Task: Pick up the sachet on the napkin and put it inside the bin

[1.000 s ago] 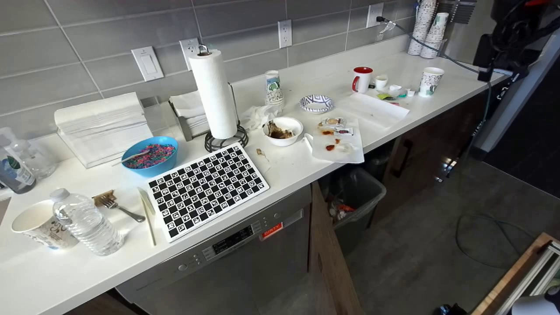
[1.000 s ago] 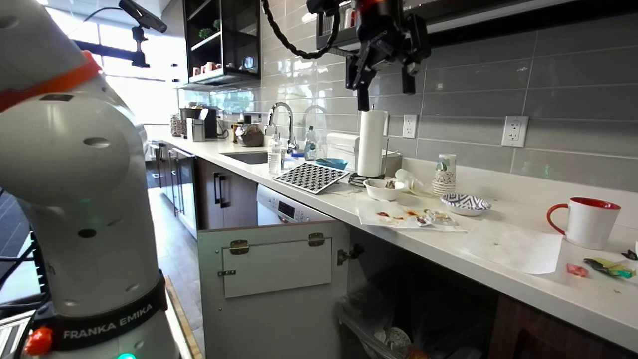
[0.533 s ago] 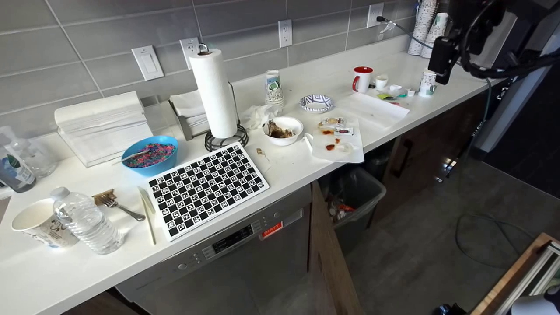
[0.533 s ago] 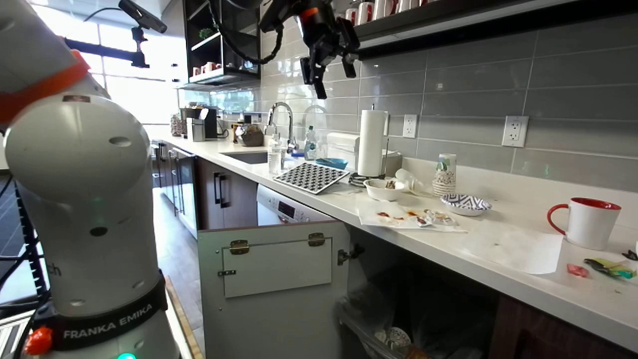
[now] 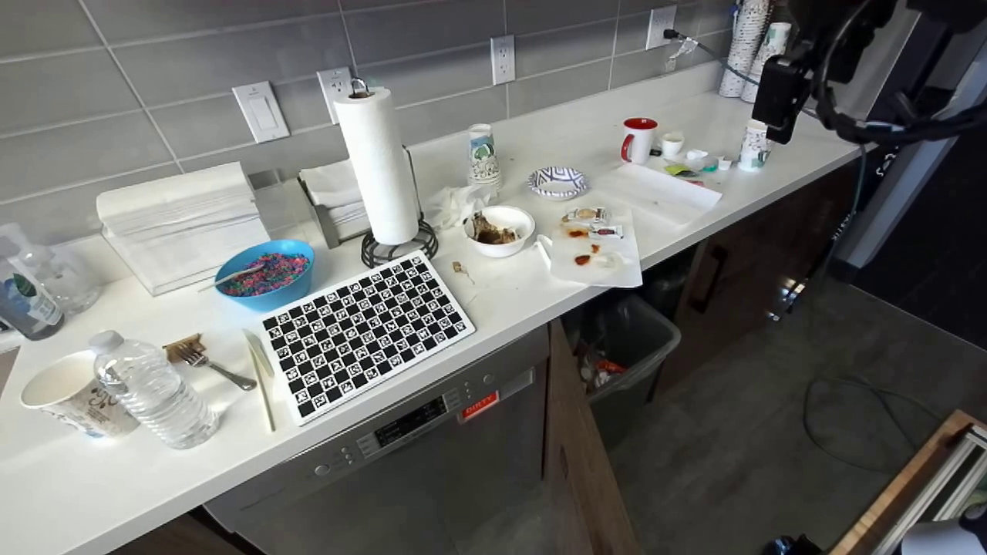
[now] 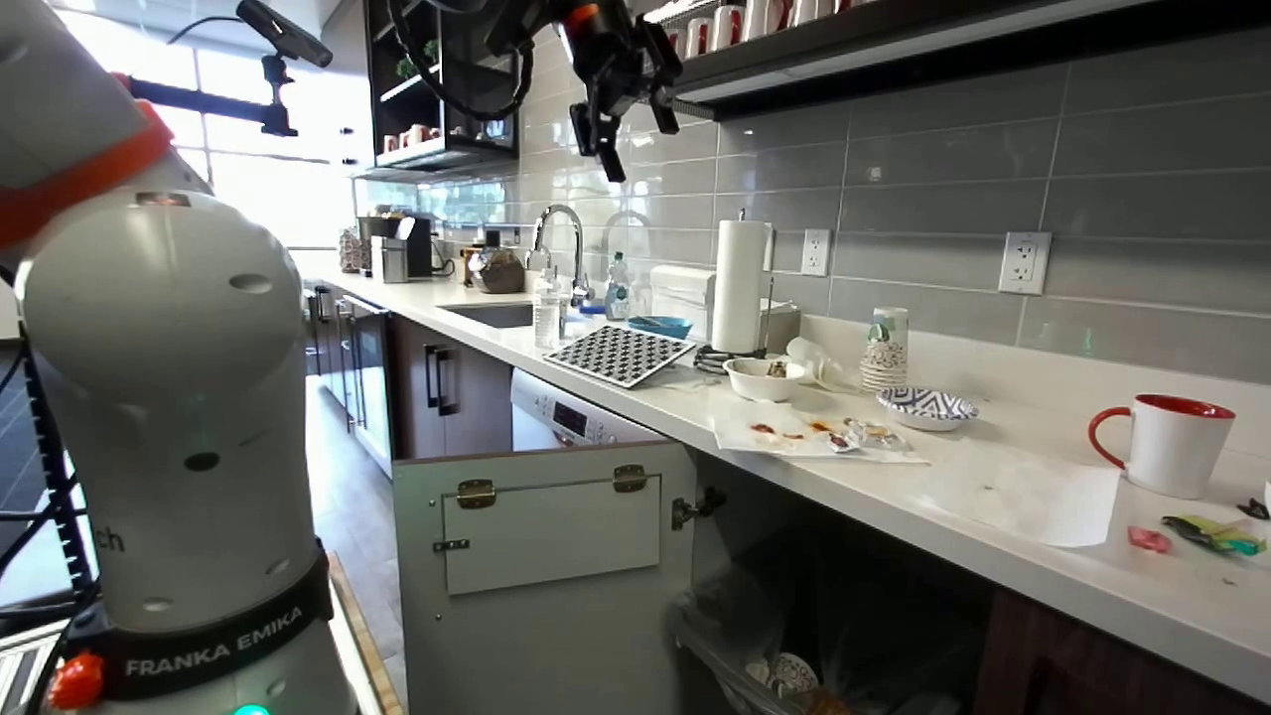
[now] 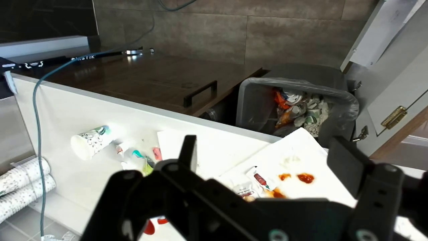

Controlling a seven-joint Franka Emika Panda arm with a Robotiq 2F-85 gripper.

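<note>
Grey tiles (image 5: 432, 69) back the white bench (image 5: 501, 289), over which the hand (image 7: 264, 149) hangs high, spread apart with nothing in it, two sachets (image 7: 260, 179) on the sauce-spotted napkin (image 7: 307, 160) below it lying so flat and close together that a low pinch might drag both, or the napkin itself, toward the bin (image 7: 255, 100) farther down.

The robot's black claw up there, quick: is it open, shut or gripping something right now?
Black two-fingered gripper: open, jaws spread apart, holding nothing.

Two sachets (image 5: 606, 231) lie on the stained napkin (image 5: 626, 270) on the counter (image 5: 493, 289), the bin (image 5: 644, 339) standing lower down.
</note>
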